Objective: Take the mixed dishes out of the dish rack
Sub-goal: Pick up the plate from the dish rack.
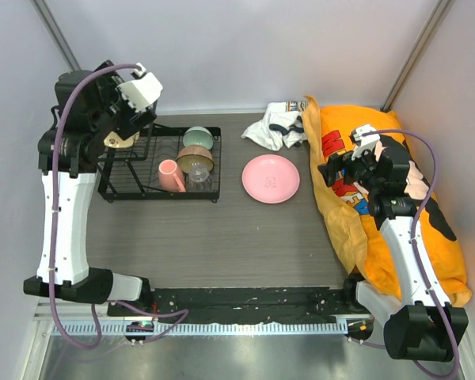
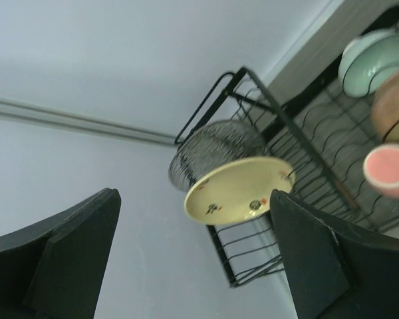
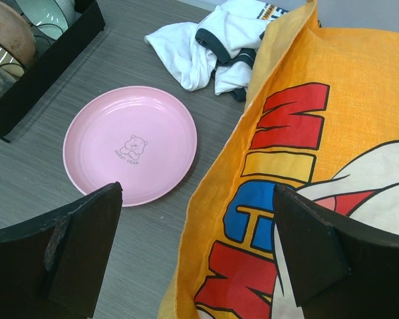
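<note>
Left gripper (image 2: 193, 222): fingers (image 2: 73, 259) spread wide, nothing between them. Straight ahead of it and clear of both fingers, we see a pale yellow shallow dish (image 2: 239, 191) with small flower prints. It sits tilted at the end of the black wire dish rack (image 2: 306, 143), just in front of a round wire-mesh basket (image 2: 213, 149). Only the left wrist view shows the basket; from above, this gripper covers all but a sliver of the dish. Further ahead, on the right finger's side, we see a mint-green bowl (image 2: 376, 63), a brown bowl (image 2: 396, 103) and a pink mug (image 2: 389, 166), all in the rack. The clear glass cup (image 1: 198, 182) appears in the top view, beside the mug. Right gripper (image 3: 198, 199): fingers (image 3: 80, 246) likewise spread, holding nothing, hovering over the edge of an orange printed bag (image 3: 306, 133). Ahead of its left finger, a large pink plate (image 3: 130, 143) lies flat on the grey table (image 3: 120, 252), outside the rack. Its bear print can be read only in the right wrist view. Beyond the plate lies a crumpled white garment (image 3: 213, 46).
</note>
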`<state>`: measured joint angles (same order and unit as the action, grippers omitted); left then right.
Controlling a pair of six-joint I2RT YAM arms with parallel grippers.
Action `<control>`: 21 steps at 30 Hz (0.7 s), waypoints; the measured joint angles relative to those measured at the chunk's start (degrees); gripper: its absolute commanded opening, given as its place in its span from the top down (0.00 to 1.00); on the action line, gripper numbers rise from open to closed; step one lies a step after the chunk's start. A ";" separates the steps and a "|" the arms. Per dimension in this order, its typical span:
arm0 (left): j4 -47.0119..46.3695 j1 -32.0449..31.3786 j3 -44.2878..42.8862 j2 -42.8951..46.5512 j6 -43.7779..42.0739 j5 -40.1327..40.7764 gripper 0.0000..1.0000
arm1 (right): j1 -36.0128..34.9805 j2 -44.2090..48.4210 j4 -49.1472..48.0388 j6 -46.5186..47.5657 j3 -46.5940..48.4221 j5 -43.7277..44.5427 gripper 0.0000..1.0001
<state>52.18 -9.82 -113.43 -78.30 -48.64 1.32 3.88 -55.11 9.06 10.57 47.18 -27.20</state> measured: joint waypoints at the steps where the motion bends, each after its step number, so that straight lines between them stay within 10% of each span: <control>1: 1.05 1.14 0.00 -0.02 -2.14 -0.81 0.00 | 0.00 0.00 0.00 0.00 0.00 -0.09 0.00; 21: 12.72 9.05 -2.89 -10.56 -34.23 -5.27 0.00 | 0.00 -0.07 0.24 0.04 0.00 -0.61 0.00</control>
<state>64.90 -0.78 -116.31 -88.86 -82.87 -3.95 3.88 -55.18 9.30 10.61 47.18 -27.81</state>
